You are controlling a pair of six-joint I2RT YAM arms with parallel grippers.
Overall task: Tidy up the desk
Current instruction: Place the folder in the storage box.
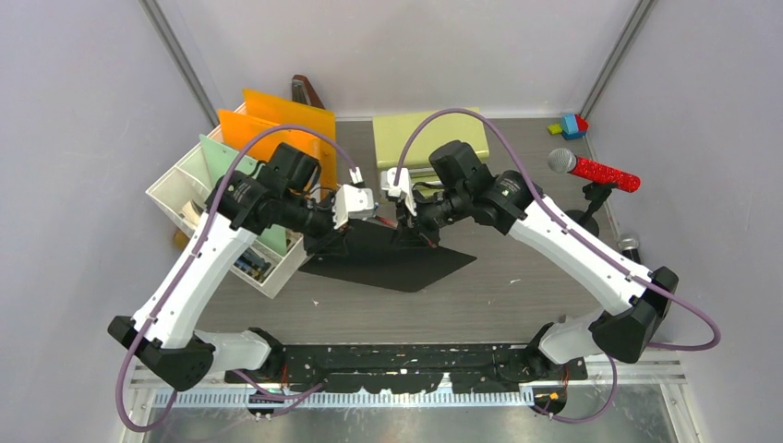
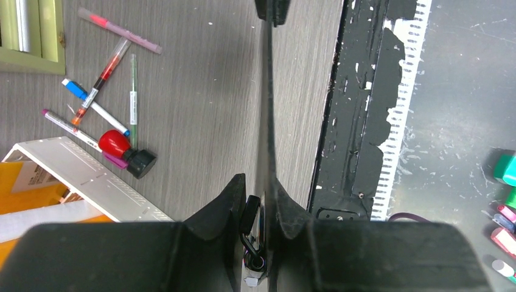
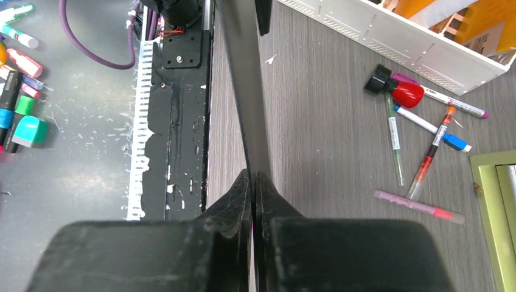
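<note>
Table (image 1: pixel 517 305), dark grey-brown wood-grain, lying beneath both arms; black perforated rail (image 1: pixel 406 355) along its near edge. Mid-table we record one thin black sheet (image 1: pixel 388 263), with left tool (image 2: pixel 258 182) and right tool (image 3: pixel 252 176) each pinched narrow on it. Beyond, a yellow-green drawer cabinet (image 1: pixel 429 138).

Pinched in left end effector (image 2: pixel 258 182): black sheet (image 2: pixel 266 91); pens (image 2: pixel 104 73) on desk (image 2: pixel 201 91).

Top external: high, behind the arm bases, looking down over the whole desk (image 1: pixel 517 295). Wrist cameras: close above it, facing down. Both share the edge-on black sheet (image 2: pixel 264 91), scattered pens (image 2: pixel 100 80) and perforated rail (image 2: pixel 356 152).
</note>
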